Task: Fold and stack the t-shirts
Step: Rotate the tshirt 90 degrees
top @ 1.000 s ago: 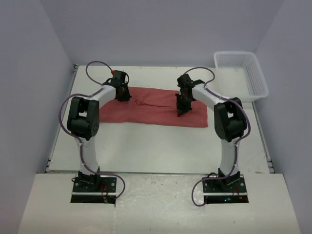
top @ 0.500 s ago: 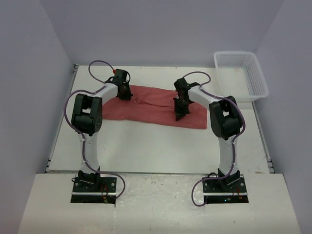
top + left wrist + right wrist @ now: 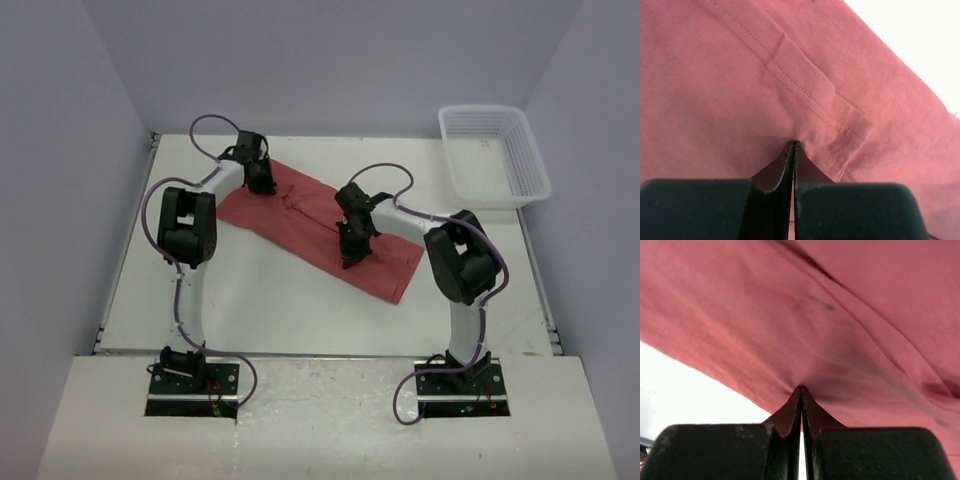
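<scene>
One brick-red t-shirt (image 3: 300,225), folded into a long strip, lies slantwise on the white table from far left to near right. My left gripper (image 3: 262,186) is at the strip's far left end. In the left wrist view it (image 3: 793,143) is shut, pinching cloth (image 3: 715,90) beside a stitched hem. My right gripper (image 3: 348,258) is on the strip's near right part. The right wrist view shows it (image 3: 801,388) shut with the fabric (image 3: 865,315) puckered at its tips, close to the cloth's edge.
A white mesh basket (image 3: 535,170) stands at the far right corner of the table. Bare white tabletop (image 3: 280,310) lies between the shirt and the arm bases. Pale walls close in the left, right and back sides.
The shirt strip has swung from lying straight across to a slant. My right gripper dragged its end nearer and leftward, while my left gripper shifted a little farther back and right.
</scene>
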